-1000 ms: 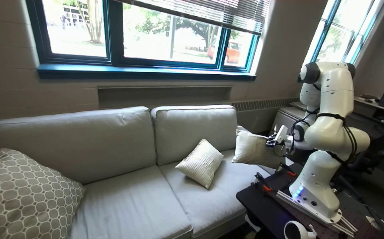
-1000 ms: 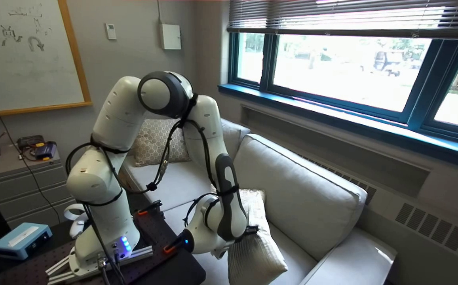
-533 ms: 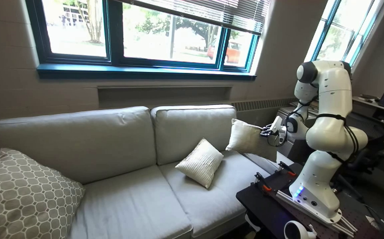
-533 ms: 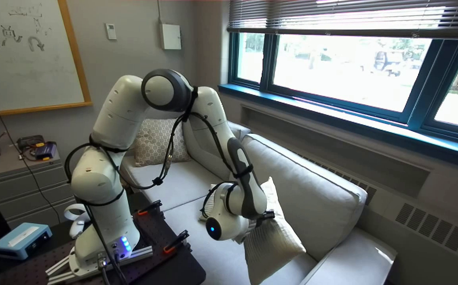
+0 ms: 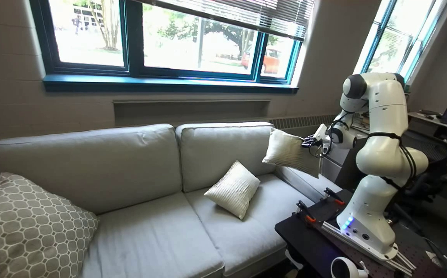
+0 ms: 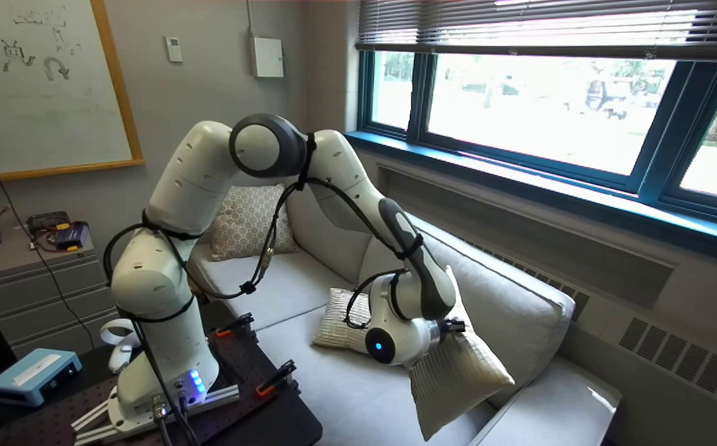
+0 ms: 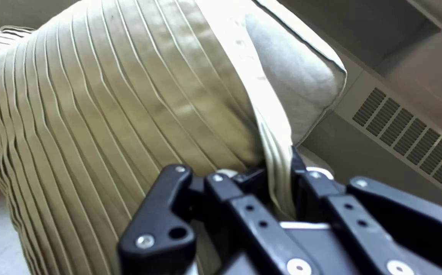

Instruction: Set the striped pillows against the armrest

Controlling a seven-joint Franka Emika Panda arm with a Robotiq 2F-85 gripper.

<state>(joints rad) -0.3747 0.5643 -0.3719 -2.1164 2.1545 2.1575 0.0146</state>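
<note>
My gripper (image 5: 307, 143) is shut on the edge of a striped pillow (image 5: 287, 152). It holds this cream pillow tilted and raised above the right end of the sofa, near the armrest (image 5: 322, 183). In the other exterior picture the held pillow (image 6: 457, 381) hangs from the gripper (image 6: 455, 326), beside the back cushion and close to the armrest (image 6: 556, 402). In the wrist view the gripper (image 7: 280, 168) pinches folds of the pillow (image 7: 102, 114). The other striped pillow (image 5: 234, 190) leans on the seat against the back cushion. It also shows in an exterior view (image 6: 339, 322), partly behind the arm.
A large lattice-patterned pillow (image 5: 30, 227) lies at the far sofa end. The tall back cushion (image 5: 227, 150) stands behind the held pillow. A black table (image 5: 296, 231) with orange-marked clamps (image 5: 306, 212) carries the robot. A wall heater (image 6: 693, 359) runs behind the sofa.
The gripper has carried the held pillow upward and across toward the back cushion and armrest. More of the armrest and of the other striped pillow now shows. The other pillow has not moved.
</note>
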